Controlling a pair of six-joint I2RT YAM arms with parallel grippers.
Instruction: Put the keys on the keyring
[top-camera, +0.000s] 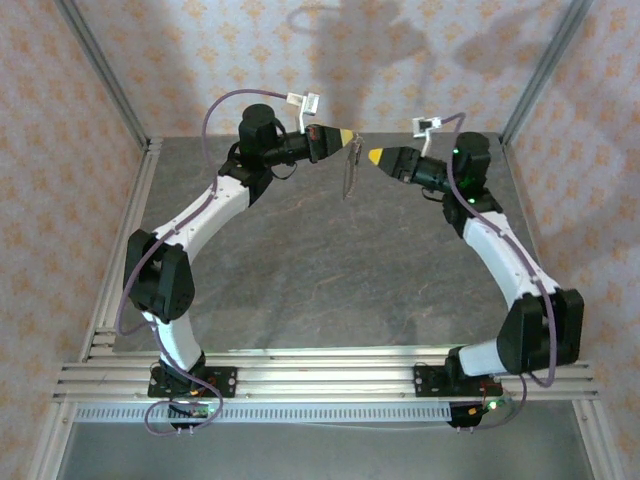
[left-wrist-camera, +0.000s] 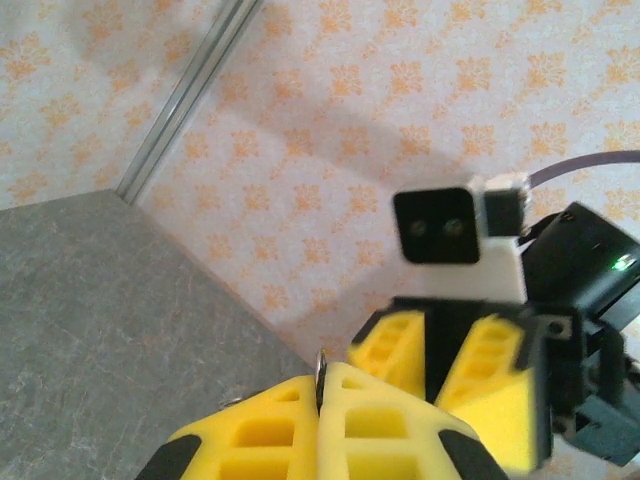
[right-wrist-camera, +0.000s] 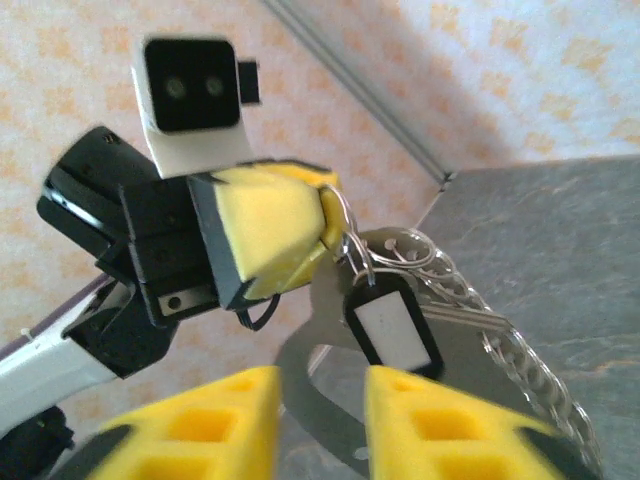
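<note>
**Table** (top-camera: 330, 270): a grey stone-patterned top is lying below the left gripper (top-camera: 346, 137), with patterned walls standing behind it.

**Left arm** (top-camera: 190, 225): it is arching up from its base and bending inward, carrying the left gripper raised above the far part of the table, tip pointing toward the other arm.

**Right arm** (top-camera: 500, 250): it is mirroring that arch. The right gripper (top-camera: 372, 155) is facing the left gripper tip to tip, just beside it and slightly lower.

**Left gripper**, right wrist view (right-wrist-camera: 325, 235): its yellow fingers are pressing together and clamping a ring of the keyring (right-wrist-camera: 400, 245). In the left wrist view (left-wrist-camera: 320, 385) a sliver of metal is showing in the seam between the closed fingers.

**Right gripper** (right-wrist-camera: 320, 378): its fingers are standing apart, gripping nothing, and are opening toward the items dangling under the left gripper.

**Keyring**: it is hanging from the left gripper's tip as silvery split rings and a loop of pale chain, clear of the table (top-camera: 349, 172).

**Flat grey metal piece** (right-wrist-camera: 310, 370): it is hanging below the left gripper, blurred; what it is cannot be told.

**Dark oblong key tag** (right-wrist-camera: 392, 332): black with a pale window, it is hanging from a ring just below the left gripper.
</note>
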